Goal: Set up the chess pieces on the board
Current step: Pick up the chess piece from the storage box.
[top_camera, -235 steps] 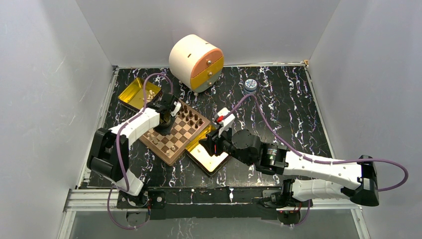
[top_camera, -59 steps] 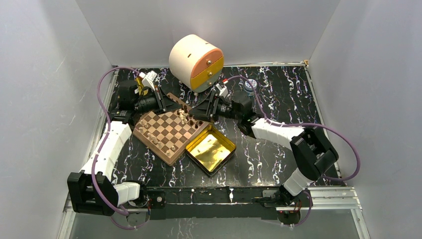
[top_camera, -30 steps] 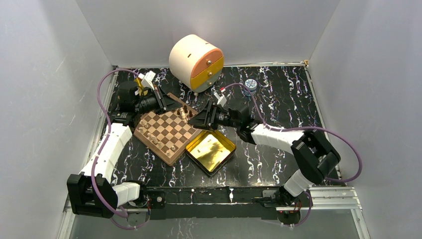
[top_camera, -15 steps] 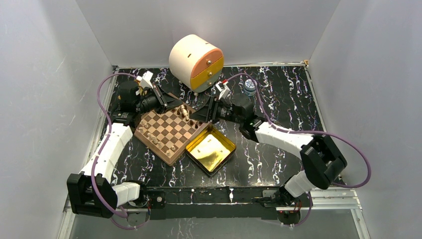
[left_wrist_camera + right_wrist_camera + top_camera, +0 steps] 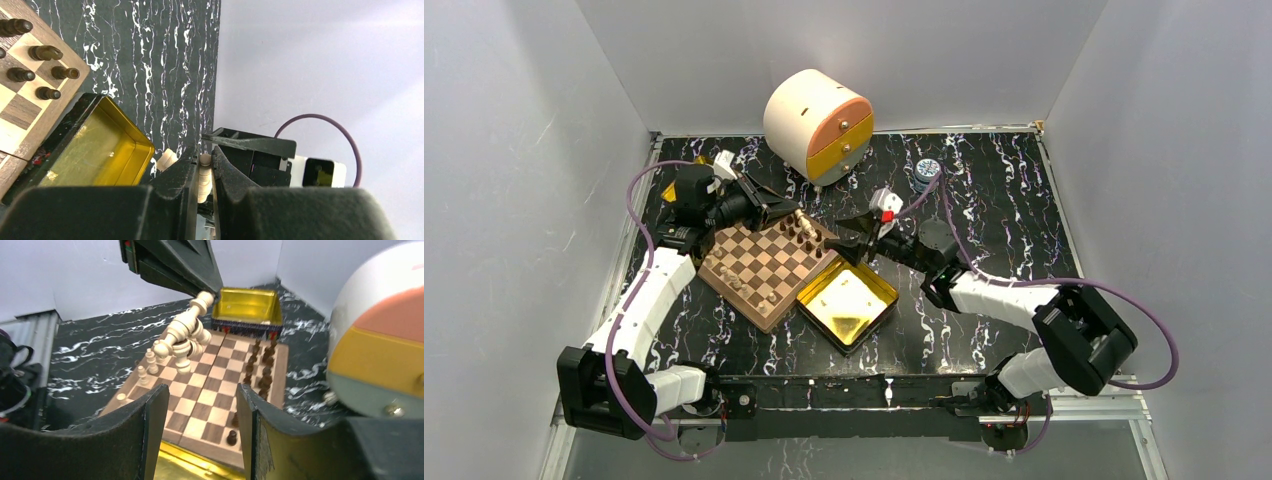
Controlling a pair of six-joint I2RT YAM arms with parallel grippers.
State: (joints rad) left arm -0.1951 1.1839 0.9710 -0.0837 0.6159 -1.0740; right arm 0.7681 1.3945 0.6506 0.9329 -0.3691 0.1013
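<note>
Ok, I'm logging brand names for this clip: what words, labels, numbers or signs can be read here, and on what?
No text is readable in any view.
Small round patterned disc: its print is too small to read.
Gold tin: red marks on its dark outer wall, too blurred to read.
Chessboard: no letters or numbers show on it.

left arm (image 5: 646,300): goes up the left side, then bends to the right.
left gripper (image 5: 205,160): pinched tight on a light chess piece (image 5: 205,177).
right arm (image 5: 996,295): low, stretched out to the left.
right gripper (image 5: 200,395): fingers apart, nothing between them, pointing at the left gripper.
</note>
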